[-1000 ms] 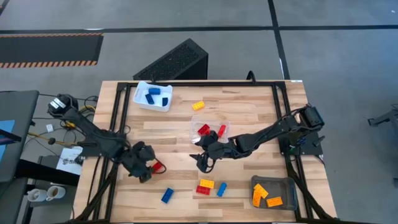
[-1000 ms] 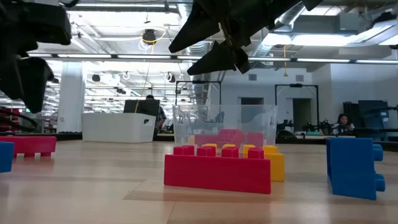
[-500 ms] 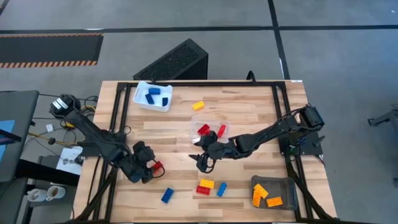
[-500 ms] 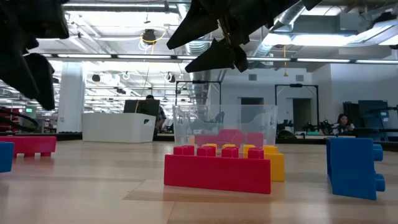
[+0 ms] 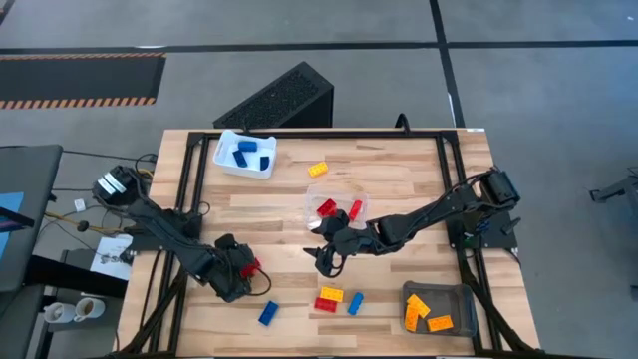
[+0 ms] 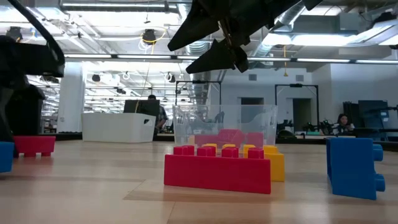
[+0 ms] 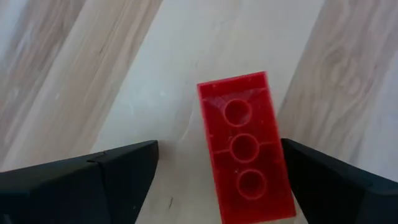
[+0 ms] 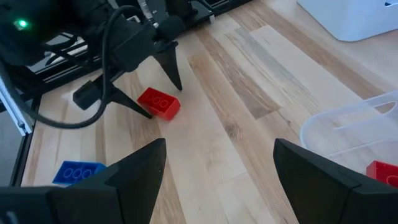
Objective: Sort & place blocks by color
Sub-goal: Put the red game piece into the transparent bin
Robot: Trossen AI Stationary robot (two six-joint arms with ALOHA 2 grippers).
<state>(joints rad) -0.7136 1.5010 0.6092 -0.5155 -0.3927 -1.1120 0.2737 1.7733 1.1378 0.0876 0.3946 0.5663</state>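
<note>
High view, three trays, left pincer [image 5: 246, 271] open astride one red block [image 5: 252, 266]

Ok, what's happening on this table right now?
Blocks are being sorted by colour into trays. The left gripper is down over a lone red block on the wood, fingers open on either side of it, not gripping. The right gripper hangs open above the table near the clear tray, which holds red blocks. Blue ones lie in the white tray, orange ones in the grey tray; a few remain loose.

Red block [image 7: 246, 149] on pale striped wood table [image 7: 93, 74], black hand [image 7: 211, 180] fingers
</note>
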